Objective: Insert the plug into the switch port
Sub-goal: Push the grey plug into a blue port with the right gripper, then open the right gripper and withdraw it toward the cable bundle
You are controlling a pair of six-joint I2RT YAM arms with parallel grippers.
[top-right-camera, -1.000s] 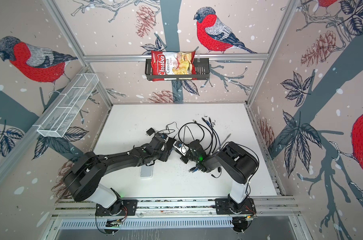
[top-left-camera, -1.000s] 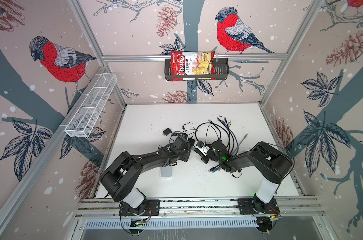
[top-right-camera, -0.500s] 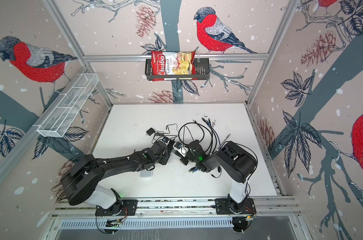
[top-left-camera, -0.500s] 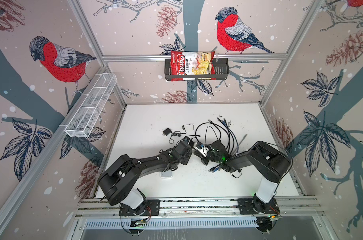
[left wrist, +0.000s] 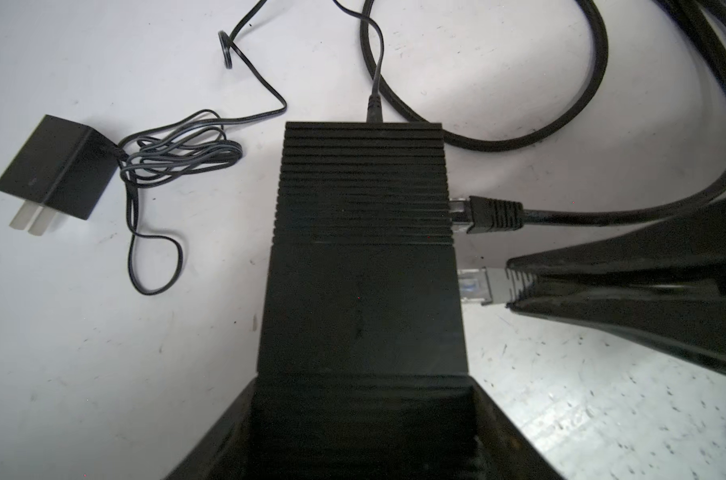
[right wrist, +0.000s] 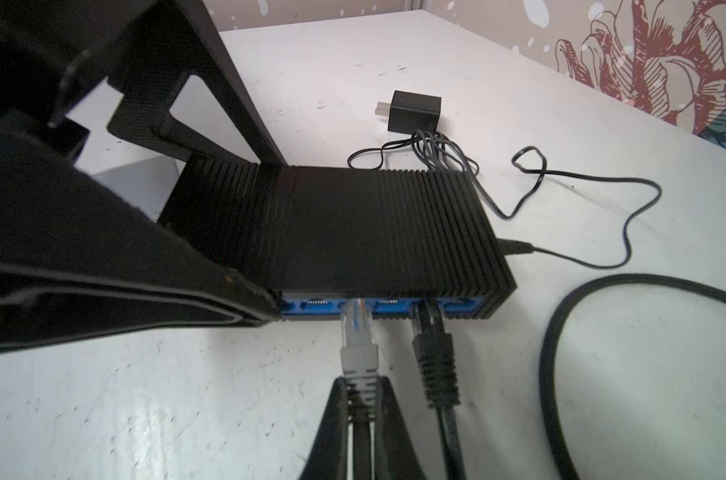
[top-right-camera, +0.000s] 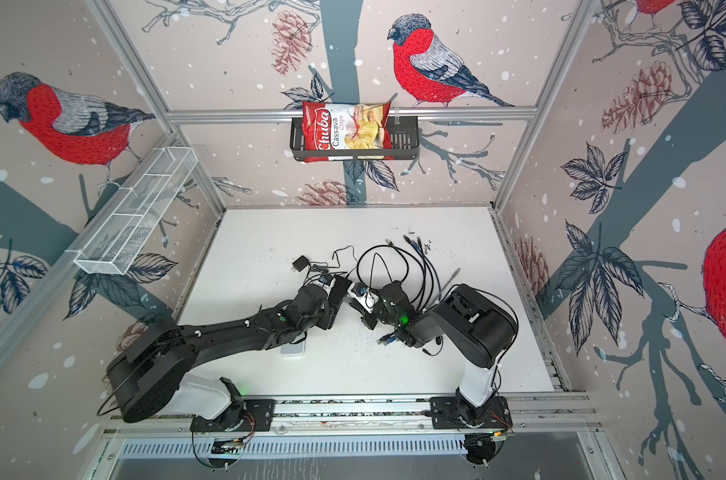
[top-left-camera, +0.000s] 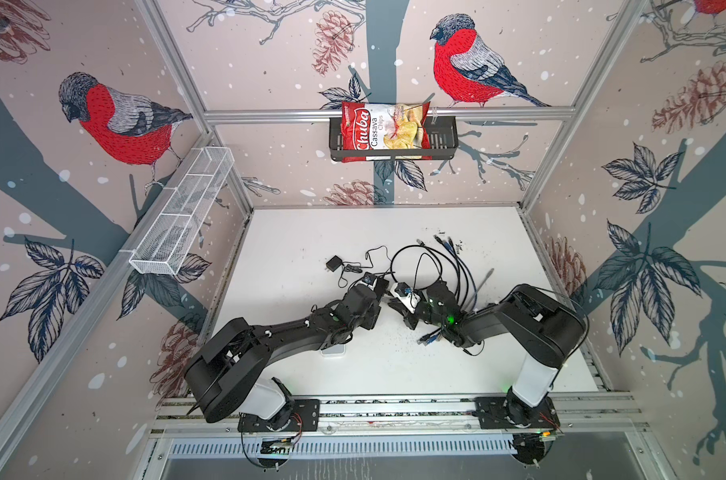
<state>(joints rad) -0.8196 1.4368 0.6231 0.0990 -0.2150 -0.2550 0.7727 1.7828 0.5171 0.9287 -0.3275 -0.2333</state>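
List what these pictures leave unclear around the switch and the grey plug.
1. The grey plug: right wrist view shows its tip at a port's mouth; the switch hides how deep it sits.
2. The port face: hidden in the left wrist view under the switch's own top; its markings blur in the right wrist view.
3. The white object: in a top view the left arm covers most of it.

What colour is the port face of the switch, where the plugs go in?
Blue port face on a black switch; clearest in the right wrist view.
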